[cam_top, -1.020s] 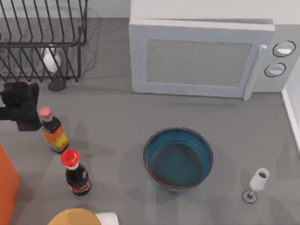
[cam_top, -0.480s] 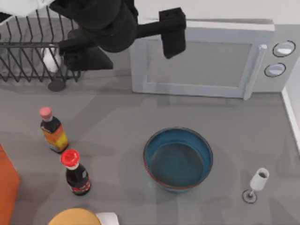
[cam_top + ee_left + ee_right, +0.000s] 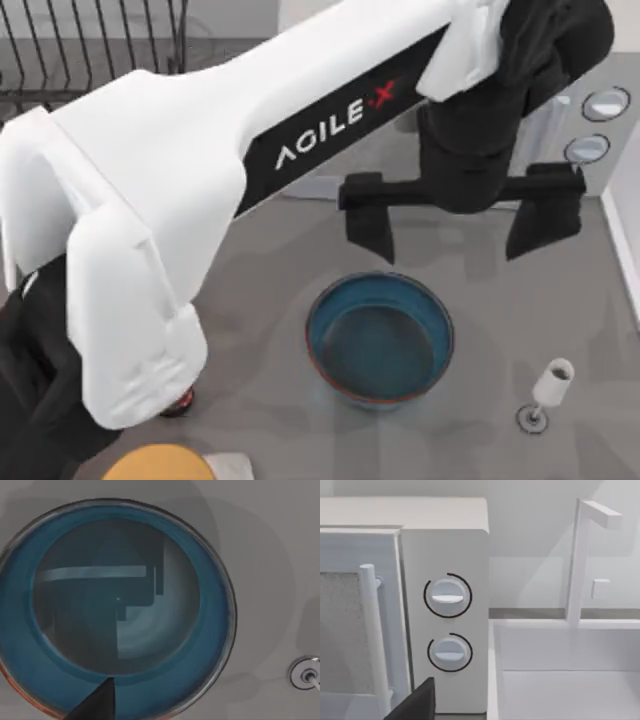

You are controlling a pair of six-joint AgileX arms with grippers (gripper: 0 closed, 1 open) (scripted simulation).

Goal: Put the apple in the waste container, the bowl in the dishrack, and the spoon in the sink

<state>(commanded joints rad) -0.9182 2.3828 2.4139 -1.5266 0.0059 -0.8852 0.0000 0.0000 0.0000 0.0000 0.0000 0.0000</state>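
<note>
Left claw [image 3: 462, 222] spread wide, holding nothing, above far side of bowl [image 3: 380, 338], fingers apart from rim

Dishrack [image 3: 95, 45] partly behind left arm [image 3: 200, 190]

Left pincer [image 3: 462, 223] spread wide, arm outstretched

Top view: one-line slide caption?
Left arm's open hand hovers just behind the teal bowl, in front of the microwave; wine glass beside bowl.
</note>
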